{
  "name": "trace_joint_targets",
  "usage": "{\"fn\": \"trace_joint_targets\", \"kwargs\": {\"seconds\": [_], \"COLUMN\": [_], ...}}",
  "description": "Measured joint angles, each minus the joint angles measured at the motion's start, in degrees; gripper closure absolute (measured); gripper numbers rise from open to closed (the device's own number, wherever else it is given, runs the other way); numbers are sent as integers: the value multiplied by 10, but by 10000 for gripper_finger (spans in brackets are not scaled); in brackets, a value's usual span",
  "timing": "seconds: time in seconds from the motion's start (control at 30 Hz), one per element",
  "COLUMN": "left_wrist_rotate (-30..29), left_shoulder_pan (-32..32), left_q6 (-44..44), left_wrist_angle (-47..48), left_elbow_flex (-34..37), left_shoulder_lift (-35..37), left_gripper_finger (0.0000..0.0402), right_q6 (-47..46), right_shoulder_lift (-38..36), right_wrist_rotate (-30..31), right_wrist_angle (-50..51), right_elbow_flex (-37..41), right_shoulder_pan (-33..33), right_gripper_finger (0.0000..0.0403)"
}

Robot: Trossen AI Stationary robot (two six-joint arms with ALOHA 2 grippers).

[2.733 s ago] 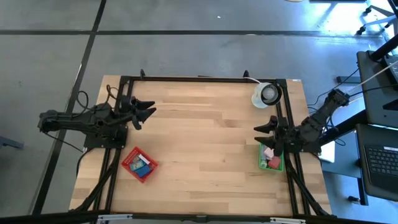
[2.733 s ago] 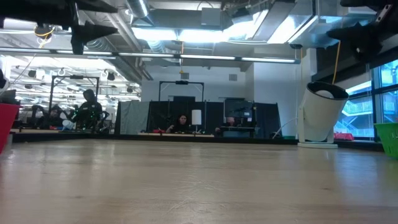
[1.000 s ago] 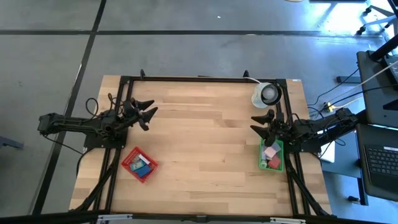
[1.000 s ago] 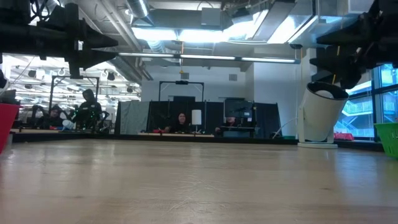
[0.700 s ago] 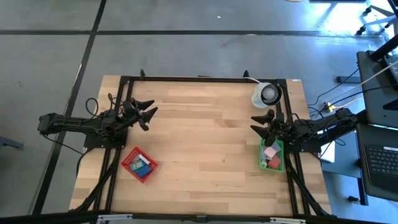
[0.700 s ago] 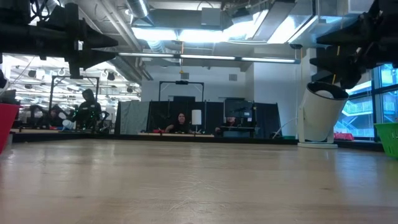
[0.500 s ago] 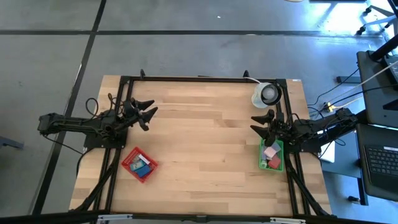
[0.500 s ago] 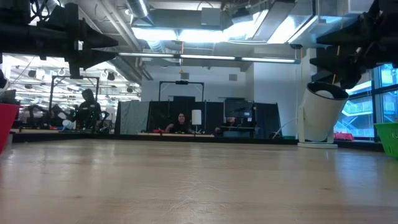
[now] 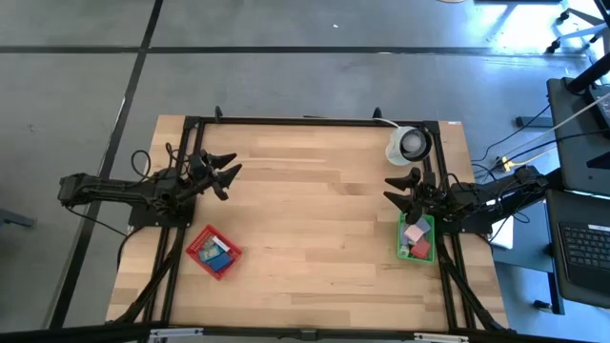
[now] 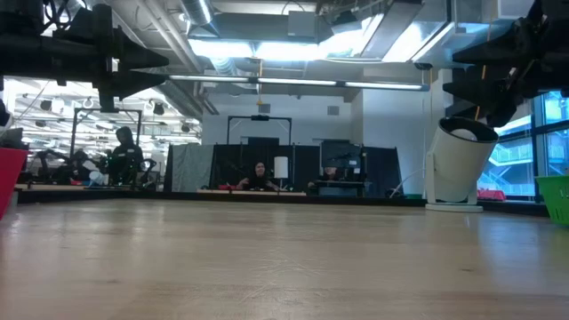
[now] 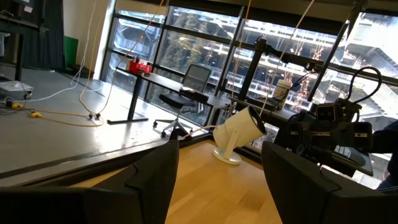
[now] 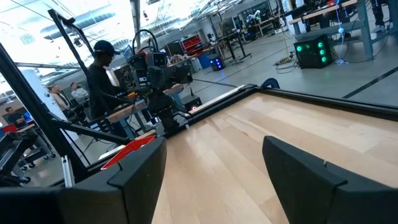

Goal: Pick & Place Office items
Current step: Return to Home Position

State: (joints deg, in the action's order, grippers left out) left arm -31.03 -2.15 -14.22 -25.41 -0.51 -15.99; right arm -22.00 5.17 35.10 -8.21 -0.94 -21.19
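The office items lie in two baskets. In the red basket [image 9: 213, 251], near the table's left near corner, I see blue and teal pieces [image 9: 218, 251]. The green basket [image 9: 416, 239], at the right edge, holds pink, white and red pieces [image 9: 415, 233]. My left gripper [image 9: 229, 172] hovers open over the table's left far part, above and beyond the red basket. My right gripper [image 9: 395, 187] hovers open just beyond the green basket's far side. Both point toward the table's middle. The wrist views show each gripper's fingers wide apart with nothing between them: left gripper [image 11: 214, 186], right gripper [image 12: 214, 186].
A white round object with a dark centre [image 9: 409, 145] stands at the table's far right corner, also seen as a white object [image 10: 457, 164] in the low view. A black frame [image 9: 305, 121] borders the tabletop. Bare wood [image 9: 310, 219] spans the middle. People stand behind the table [image 12: 102, 81].
Nothing has moved in the last second. Before that, the right gripper drew from above the green basket toward the far edge, and both arms came down lower and stretched out level.
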Motion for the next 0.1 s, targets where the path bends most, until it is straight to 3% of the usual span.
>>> {"fn": "trace_joint_targets", "kwargs": {"seconds": [0.1], "left_wrist_rotate": [0], "left_shoulder_pan": [0], "left_q6": [0], "left_wrist_angle": [0], "left_elbow_flex": [0], "left_shoulder_lift": [0], "left_gripper_finger": [176], "right_q6": [0], "right_shoulder_lift": [0], "right_wrist_rotate": [0], "right_wrist_angle": [0], "right_elbow_flex": [0], "right_shoulder_pan": [0], "right_gripper_finger": [133]}}
